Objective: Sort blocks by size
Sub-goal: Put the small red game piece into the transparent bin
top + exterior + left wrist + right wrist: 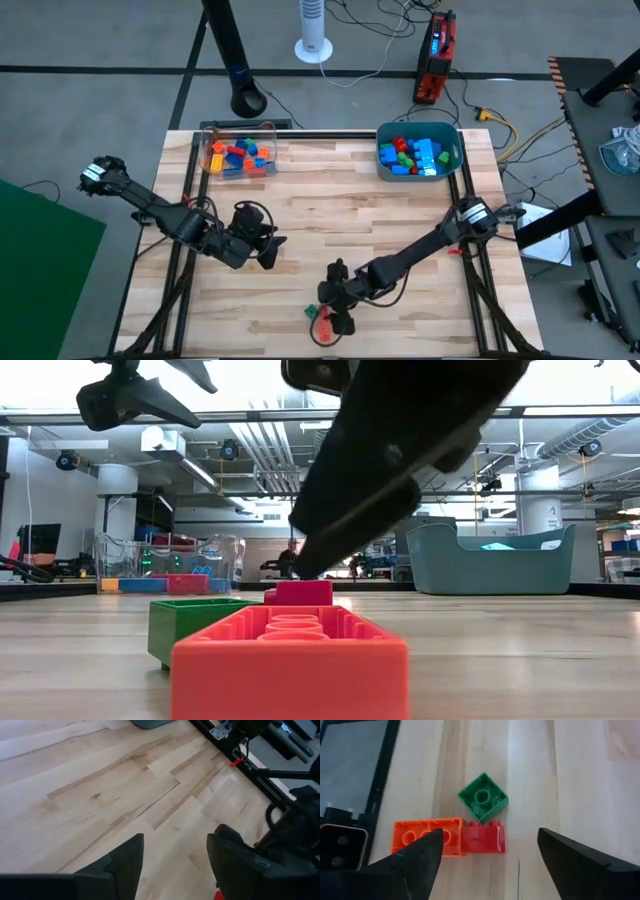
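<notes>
Three blocks sit touching near the bench's front edge: an orange block (427,836), a red block (484,839) against its end, and a green block (482,797) lying upside down, hollow showing. My right pincer (487,857) hangs over them, released. My wrist camera shows that hollow; the overhead camera shows more blocks in the clear box (238,154) and teal tub (418,152) at the back edge. My left pincer (175,860) waits released over bare bench (90,785).

Grey floor (120,40), white tower fan (313,28)
</notes>
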Controlling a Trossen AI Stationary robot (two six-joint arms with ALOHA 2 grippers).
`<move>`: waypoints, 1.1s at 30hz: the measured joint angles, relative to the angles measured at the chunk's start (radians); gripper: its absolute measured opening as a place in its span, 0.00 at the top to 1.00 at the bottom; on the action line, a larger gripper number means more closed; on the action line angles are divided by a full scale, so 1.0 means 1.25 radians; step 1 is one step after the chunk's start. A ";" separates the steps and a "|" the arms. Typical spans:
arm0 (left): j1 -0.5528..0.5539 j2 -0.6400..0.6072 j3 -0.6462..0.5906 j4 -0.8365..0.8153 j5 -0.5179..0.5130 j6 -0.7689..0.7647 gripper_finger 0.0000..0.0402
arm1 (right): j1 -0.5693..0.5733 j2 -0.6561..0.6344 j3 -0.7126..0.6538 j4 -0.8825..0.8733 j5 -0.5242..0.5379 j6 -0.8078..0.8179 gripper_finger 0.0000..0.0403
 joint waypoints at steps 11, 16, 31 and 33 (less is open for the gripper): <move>0.000 0.000 0.000 -0.004 0.000 0.000 0.49 | -0.001 0.026 -0.001 0.008 0.008 0.010 0.24; 0.000 0.000 0.000 -0.004 -0.001 0.005 0.49 | -0.009 0.026 -0.001 0.008 0.013 0.009 0.27; 0.000 0.000 0.000 -0.003 -0.001 0.018 0.49 | -0.027 0.043 -0.001 0.008 0.016 -0.042 0.29; 0.000 0.000 0.000 -0.003 -0.001 0.018 0.49 | -0.027 0.047 -0.001 0.009 0.016 -0.051 0.30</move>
